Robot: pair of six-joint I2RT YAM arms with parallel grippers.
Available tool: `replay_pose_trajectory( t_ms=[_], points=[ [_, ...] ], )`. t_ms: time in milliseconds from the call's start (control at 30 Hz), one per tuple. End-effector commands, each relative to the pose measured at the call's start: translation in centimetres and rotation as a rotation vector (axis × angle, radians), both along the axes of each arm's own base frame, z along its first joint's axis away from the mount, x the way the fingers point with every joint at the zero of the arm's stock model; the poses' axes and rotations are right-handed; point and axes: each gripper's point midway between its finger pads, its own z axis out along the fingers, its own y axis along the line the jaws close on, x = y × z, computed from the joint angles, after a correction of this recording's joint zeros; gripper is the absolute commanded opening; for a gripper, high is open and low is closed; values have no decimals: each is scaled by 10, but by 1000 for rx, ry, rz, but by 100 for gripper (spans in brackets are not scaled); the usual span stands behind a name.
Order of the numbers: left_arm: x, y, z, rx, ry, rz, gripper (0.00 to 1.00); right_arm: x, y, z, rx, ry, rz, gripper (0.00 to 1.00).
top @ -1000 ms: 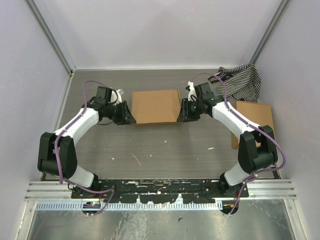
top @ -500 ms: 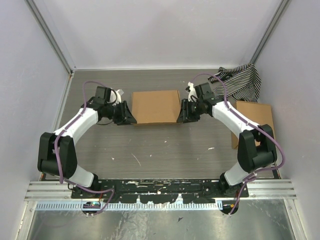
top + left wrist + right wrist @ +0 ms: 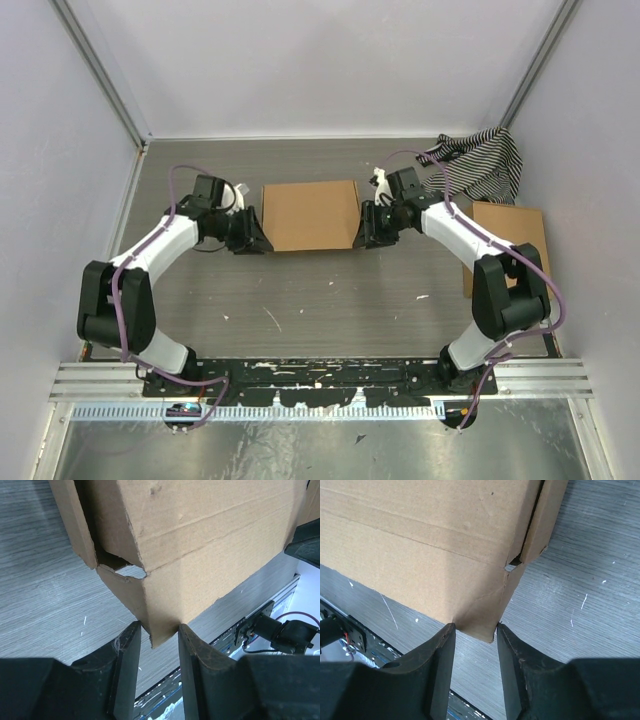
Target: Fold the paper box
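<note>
Paper box (image 3: 310, 215) nudged left, striped cloth (image 3: 485, 160), larger box (image 3: 512, 235)

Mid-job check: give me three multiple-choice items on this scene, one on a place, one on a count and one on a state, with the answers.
1. Where does the striped cloth lie?
A) on the paper box
B) near left corner
C) far right corner

2. How many brown cardboard things are on the table?
A) one
B) two
C) four

3. How is the paper box now?
A) folded up, top closed
B) a flat sheet
C) torn in two

Answers:
1 C: the cloth lies bunched in the far right corner.
2 B: the paper box is in the middle and another box lies at the right edge.
3 A: the top view shows a closed top, and the wrist views show standing walls.
</note>
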Motion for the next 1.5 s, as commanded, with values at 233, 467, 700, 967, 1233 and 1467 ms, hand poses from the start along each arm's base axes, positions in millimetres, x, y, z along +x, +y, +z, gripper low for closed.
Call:
replay_pose_trajectory(
  t_ms=[233,467,700,967,1233,1467],
  points=[
    [-9,7,-19,63,61,-11,43,9,2,-14,-26,-16,1,44],
    [-11,8,-21,71,78,-8,43,11,2,-11,-26,-28,-2,44],
    [-9,-15,6,-91,52,-41,43,13,5,5,-2,-66,-1,48],
    [-5,-18,40,-126,10,-23,74,22,-3,36,-19,-154,-46,72],
    [4,11,46,55,-48,63,73,17,-2,75,34,-221,-82,72],
    [56,26,52,169,-164,163,71,-17,40,100,296,-234,-48,68]
  ],
)
